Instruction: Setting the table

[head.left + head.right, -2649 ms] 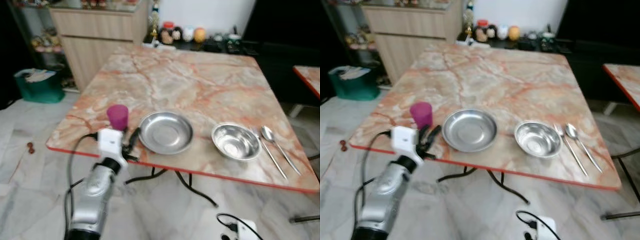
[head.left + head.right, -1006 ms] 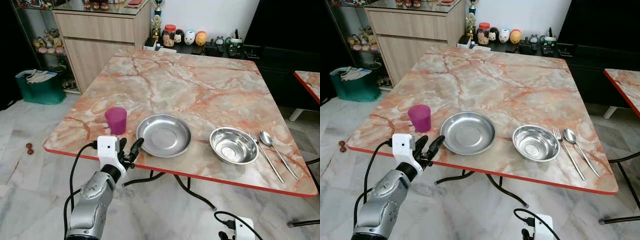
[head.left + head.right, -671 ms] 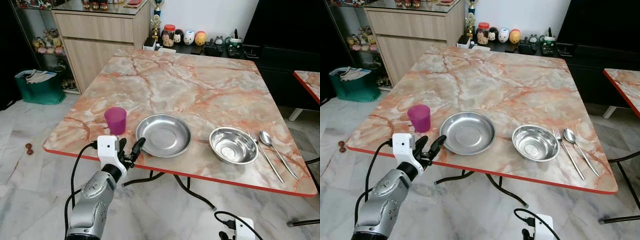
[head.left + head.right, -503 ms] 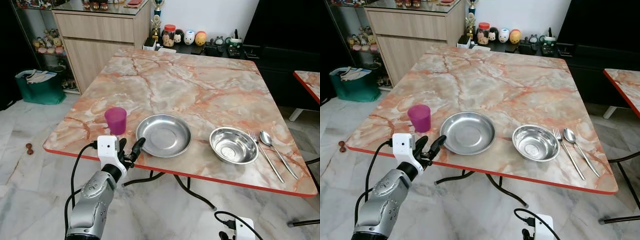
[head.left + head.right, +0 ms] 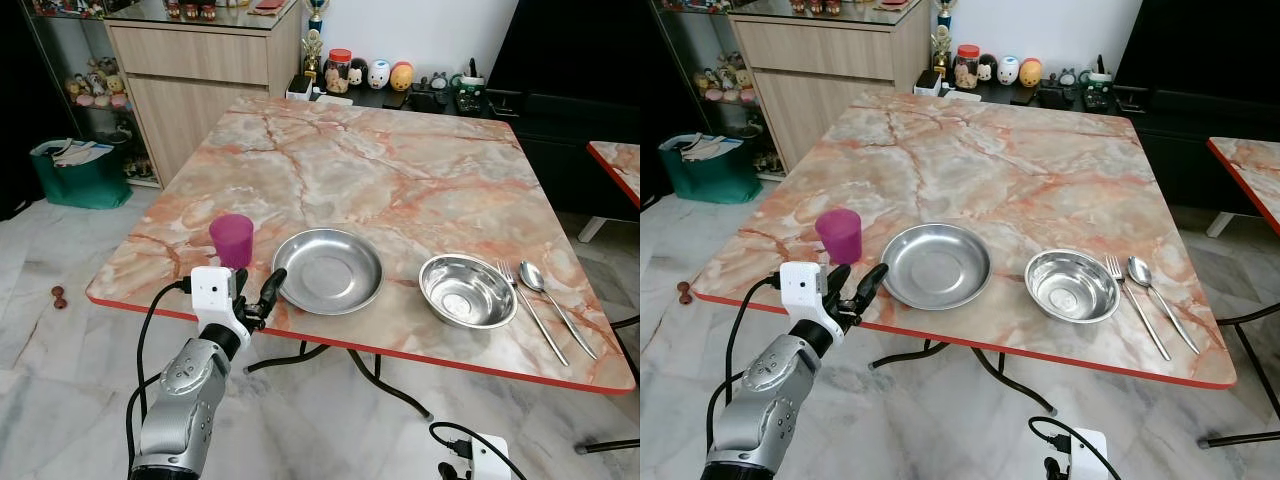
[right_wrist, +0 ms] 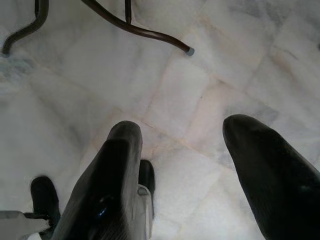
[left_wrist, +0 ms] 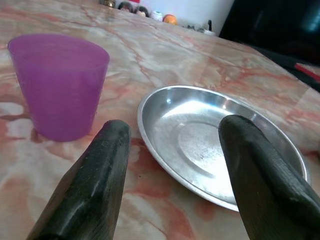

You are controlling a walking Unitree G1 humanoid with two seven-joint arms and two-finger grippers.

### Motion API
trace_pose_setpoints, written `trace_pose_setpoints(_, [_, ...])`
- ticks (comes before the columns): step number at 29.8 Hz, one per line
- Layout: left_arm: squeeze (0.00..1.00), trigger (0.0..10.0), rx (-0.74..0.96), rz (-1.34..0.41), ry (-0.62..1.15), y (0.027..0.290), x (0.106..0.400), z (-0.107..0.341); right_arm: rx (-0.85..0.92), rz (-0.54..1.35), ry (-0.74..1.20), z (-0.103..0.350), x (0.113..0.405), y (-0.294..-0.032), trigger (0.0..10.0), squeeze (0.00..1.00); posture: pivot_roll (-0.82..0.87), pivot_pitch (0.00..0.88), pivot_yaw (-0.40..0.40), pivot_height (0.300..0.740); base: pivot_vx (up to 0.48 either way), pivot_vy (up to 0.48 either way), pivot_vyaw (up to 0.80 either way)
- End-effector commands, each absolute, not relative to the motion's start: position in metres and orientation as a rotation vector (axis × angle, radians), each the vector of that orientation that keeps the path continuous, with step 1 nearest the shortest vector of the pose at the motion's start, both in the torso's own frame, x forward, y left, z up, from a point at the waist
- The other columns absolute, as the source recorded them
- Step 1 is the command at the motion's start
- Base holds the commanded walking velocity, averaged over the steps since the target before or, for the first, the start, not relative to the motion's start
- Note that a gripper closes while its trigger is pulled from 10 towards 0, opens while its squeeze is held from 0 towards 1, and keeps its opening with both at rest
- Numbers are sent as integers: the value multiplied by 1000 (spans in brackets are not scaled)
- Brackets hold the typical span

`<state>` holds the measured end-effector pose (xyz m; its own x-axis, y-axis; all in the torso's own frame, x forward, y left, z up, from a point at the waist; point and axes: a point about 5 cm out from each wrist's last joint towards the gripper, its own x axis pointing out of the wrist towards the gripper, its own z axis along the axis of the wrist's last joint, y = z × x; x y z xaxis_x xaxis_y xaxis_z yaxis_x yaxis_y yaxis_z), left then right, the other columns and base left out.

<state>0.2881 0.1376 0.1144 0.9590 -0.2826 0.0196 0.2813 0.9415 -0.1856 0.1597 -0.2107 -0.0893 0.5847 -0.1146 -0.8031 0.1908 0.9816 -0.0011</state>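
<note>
A purple cup [image 5: 231, 240] stands near the front left corner of the marble table [image 5: 380, 160]. To its right lie a steel plate [image 5: 328, 270], a steel bowl [image 5: 467, 290], a fork [image 5: 530, 310] and a spoon [image 5: 555, 305]. My left gripper [image 5: 258, 292] is open at the table's front edge, just in front of the cup and left of the plate. Its wrist view shows the cup [image 7: 59, 85] and the plate [image 7: 215, 145] ahead of the spread fingers [image 7: 100, 185], with nothing held. My right gripper [image 6: 180, 165] hangs open above the floor.
A wooden cabinet [image 5: 200, 70] and a green bag [image 5: 75, 170] stand at the far left. Jars and figurines [image 5: 365, 72] line the shelf behind the table. Another table's corner [image 5: 618, 160] is at the right. Table legs [image 6: 135, 27] cross the marble floor.
My left gripper has edged a little down and forward towards the table's front edge. The cup, plate, bowl and cutlery have stayed put.
</note>
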Motion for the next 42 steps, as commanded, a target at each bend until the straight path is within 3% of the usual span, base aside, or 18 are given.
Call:
trace_pose_setpoints(1, [0,10000,-185,-298,-16,134,289,118,96,-201,937,-90,157,-215,10000,0,136,0,-62,740,0,0,-756])
trace_pose_setpoints(14, [0,10000,-174,-308,-23,133,290,119,91,-193,936,-90,157,-214,10000,0,137,0,-60,740,0,0,-736])
trace_pose_setpoints(22, [0,10000,-171,-320,-28,132,289,122,89,-186,934,-90,156,-214,10000,0,139,0,-59,740,0,0,0])
trace_pose_setpoints(31, [0,10000,-105,-396,107,126,288,121,89,-186,937,-90,156,-214,10000,0,141,0,-58,740,0,0,0])
trace_pose_setpoints(42, [0,10000,-166,-242,101,131,305,129,89,-189,937,-90,156,-213,10000,0,135,0,-56,740,0,0,0])
